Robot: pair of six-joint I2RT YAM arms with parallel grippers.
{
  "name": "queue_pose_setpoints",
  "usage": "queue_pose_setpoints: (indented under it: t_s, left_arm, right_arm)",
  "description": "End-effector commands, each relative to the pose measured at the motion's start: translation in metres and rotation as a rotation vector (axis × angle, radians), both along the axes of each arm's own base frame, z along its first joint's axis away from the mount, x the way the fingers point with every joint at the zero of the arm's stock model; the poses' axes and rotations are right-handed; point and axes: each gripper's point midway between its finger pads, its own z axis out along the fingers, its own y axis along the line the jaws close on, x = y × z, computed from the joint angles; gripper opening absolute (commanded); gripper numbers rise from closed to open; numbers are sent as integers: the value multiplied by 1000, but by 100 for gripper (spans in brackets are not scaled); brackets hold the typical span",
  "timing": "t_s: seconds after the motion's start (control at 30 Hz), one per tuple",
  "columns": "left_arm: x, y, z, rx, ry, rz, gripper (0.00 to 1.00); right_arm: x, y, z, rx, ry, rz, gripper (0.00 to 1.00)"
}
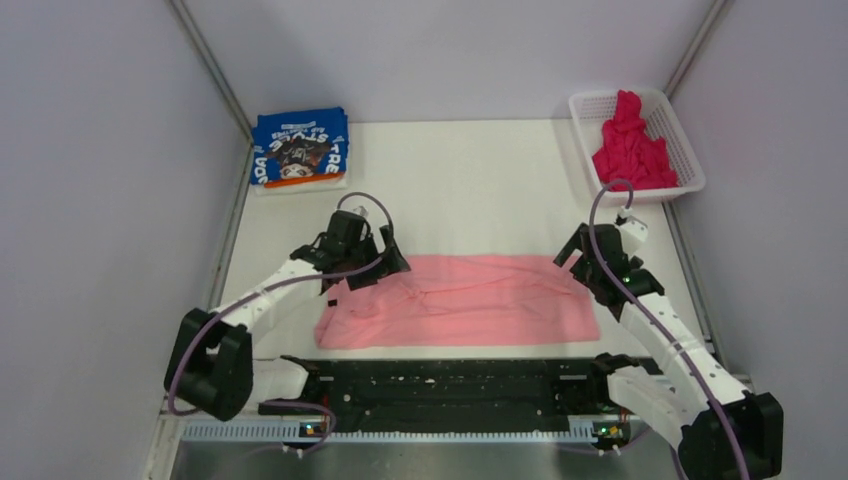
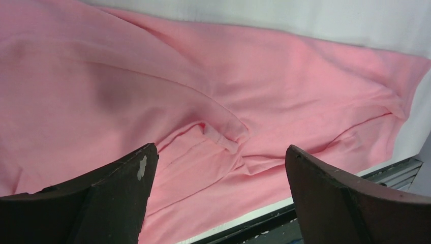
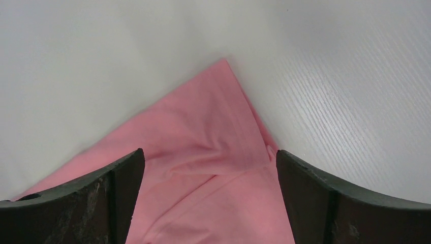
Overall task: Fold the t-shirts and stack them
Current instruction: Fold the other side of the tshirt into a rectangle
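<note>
The light pink t-shirt (image 1: pixel 470 300) lies folded into a long strip across the table's near middle. It fills the left wrist view (image 2: pixel 213 101), and its far right corner shows in the right wrist view (image 3: pixel 213 132). My left gripper (image 1: pixel 372 270) is open and empty just above the shirt's left part. My right gripper (image 1: pixel 585 272) is open and empty above the far right corner. The blue t-shirt (image 1: pixel 298 148) with white lettering lies folded at the far left. The magenta t-shirt (image 1: pixel 632 145) is crumpled in the basket.
A white mesh basket (image 1: pixel 684 150) stands at the far right. A black rail (image 1: pixel 450 385) runs along the table's near edge between the arm bases. Grey walls close in the left and right sides.
</note>
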Motion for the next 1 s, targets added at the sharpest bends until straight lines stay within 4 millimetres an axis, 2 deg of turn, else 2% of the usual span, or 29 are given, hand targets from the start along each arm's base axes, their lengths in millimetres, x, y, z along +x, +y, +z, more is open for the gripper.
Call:
queue_pose_setpoints:
  t_s: [0.0, 0.17, 0.33, 0.47, 0.63, 0.77, 0.97]
  left_arm:
    - [19, -23, -1, -60, -40, -62, 99]
    - [19, -23, -26, -4, 11, -50, 99]
    - [0, -35, -39, 23, 51, -100, 99]
    - [-20, -38, -46, 37, 97, -126, 99]
    - [-47, -41, -37, 25, 102, -156, 99]
    - [-77, -54, -31, -27, 109, -249, 99]
    - [-118, -78, -40, -22, 156, -381, 99]
  right_arm:
    - [6, 10, 13, 34, -59, 43, 99]
    - [6, 14, 18, 59, -80, 64, 99]
    - [4, 15, 20, 64, -94, 69, 99]
    - [4, 16, 23, 68, -102, 80, 99]
    - [3, 17, 25, 73, -113, 85, 99]
    - [3, 18, 25, 77, -117, 92, 99]
    - [4, 20, 25, 82, -119, 105, 99]
